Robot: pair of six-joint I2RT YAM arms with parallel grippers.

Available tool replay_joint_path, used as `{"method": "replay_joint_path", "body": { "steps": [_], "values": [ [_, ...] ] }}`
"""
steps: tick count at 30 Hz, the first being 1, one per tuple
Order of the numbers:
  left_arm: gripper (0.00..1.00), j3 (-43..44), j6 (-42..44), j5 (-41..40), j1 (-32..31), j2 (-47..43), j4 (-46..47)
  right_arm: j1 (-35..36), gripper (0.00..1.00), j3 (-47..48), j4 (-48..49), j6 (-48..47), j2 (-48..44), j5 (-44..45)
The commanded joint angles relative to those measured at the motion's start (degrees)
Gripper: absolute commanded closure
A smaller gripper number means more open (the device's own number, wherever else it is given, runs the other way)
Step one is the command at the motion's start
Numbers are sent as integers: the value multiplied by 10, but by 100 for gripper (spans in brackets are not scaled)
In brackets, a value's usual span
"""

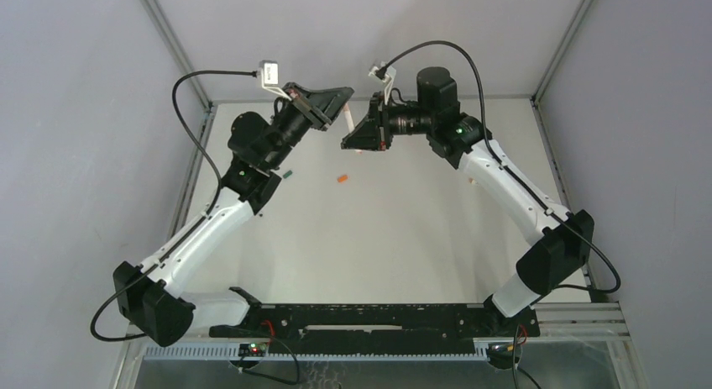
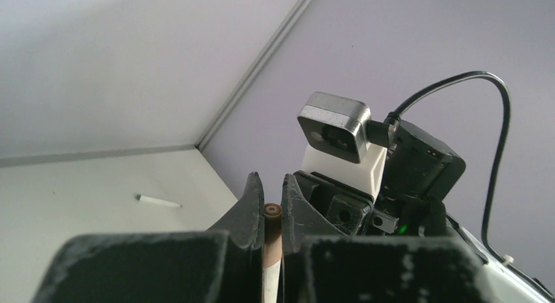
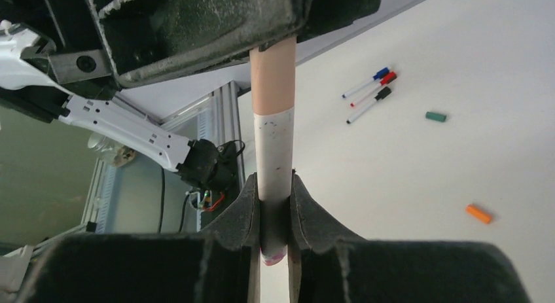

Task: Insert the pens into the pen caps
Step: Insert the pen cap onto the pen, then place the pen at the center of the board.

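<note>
Right tool (image 3: 273, 185) clenched on the white barrel of a pen (image 3: 275, 146), held up off the desk (image 3: 419, 185). Left tool (image 2: 271, 195) closed beside the pinkish cap (image 3: 273, 80) that sits over that pen's far end. On the desk: three capped pens (image 3: 370, 93) side by side, green cap (image 3: 436, 116) near them, orange cap (image 3: 478, 213) further off, both loose.

We find open desk (image 1: 378, 238) along the near edge — only an orange cap, a green cap and a few pens dot the middle. Near the far edge, the left end effector (image 1: 342, 95) and right end effector (image 1: 346, 142) meet, barring passage.
</note>
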Motion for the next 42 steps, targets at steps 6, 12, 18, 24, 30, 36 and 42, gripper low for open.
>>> {"method": "replay_joint_path", "body": {
  "steps": [6, 12, 18, 24, 30, 36, 42],
  "values": [
    [88, -70, -97, 257, -25, -18, -140, -33, 100, -73, 266, 42, -85, 82],
    [65, -74, -110, 236, -14, -31, -130, -36, 100, -123, 256, 41, -106, 76],
    [40, -97, -102, 220, -3, -63, -131, -37, 100, -186, 261, 52, -136, 73],
    [33, -136, -44, 242, 7, -94, -93, -44, 100, -238, 284, 61, -163, 28],
    [24, -192, -14, 231, 7, -120, 96, -47, 100, -272, 314, 74, -178, -28],
    [14, -187, -8, 193, 13, -104, 182, -44, 100, -296, 319, 76, -191, -53],
    [18, -162, -60, 227, 18, -53, 285, -40, 100, -318, 326, 74, -202, -64]
  ]
}}
